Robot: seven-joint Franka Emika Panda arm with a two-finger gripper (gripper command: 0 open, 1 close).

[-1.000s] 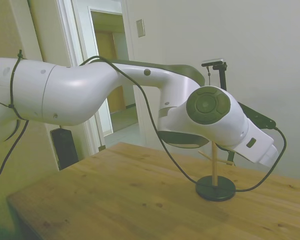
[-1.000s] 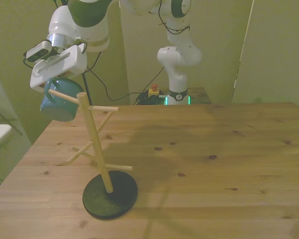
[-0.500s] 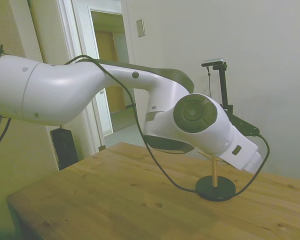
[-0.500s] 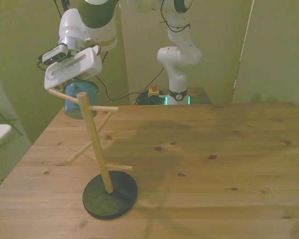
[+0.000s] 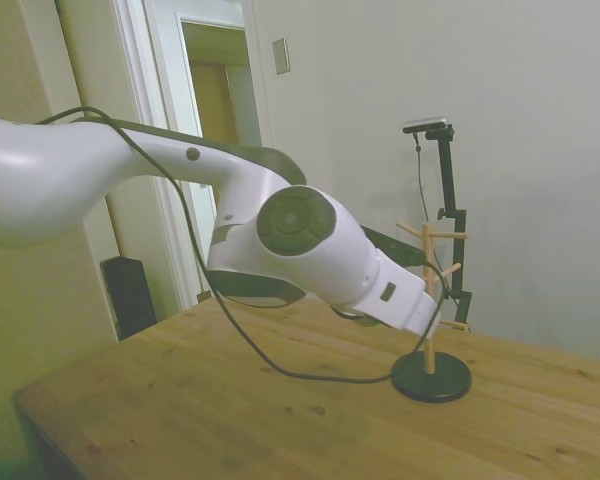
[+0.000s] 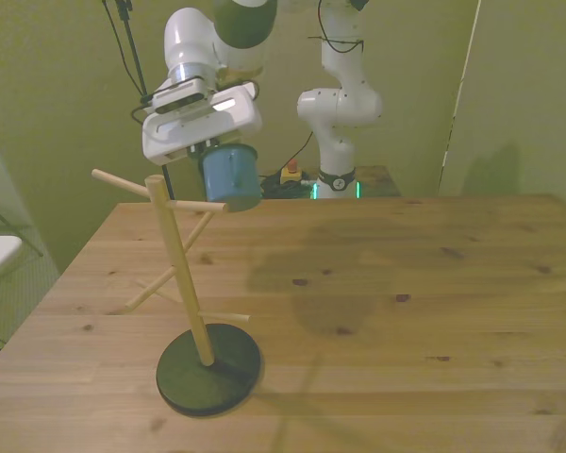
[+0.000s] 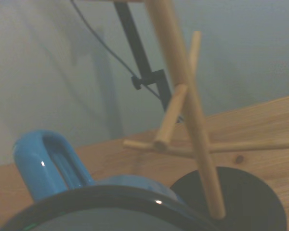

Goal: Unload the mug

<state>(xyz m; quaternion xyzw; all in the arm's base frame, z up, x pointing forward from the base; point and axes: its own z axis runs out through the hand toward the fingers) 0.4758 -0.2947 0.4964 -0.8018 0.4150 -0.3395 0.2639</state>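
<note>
- mug (image 6: 232, 177): upper left of front view, hanging under the gripper (image 6: 217, 154), clear of the rack's pegs, well above the table (image 6: 406, 283).
- Gripper looks clamped on mug at the rim; fingers themselves hidden.
- Likely light, rigid, slick enamel. Rim pinch or handle (image 7: 45, 161) are the grip spots.
- Wooden rack (image 6: 181, 283) stands lower left, pegs bare.
</note>
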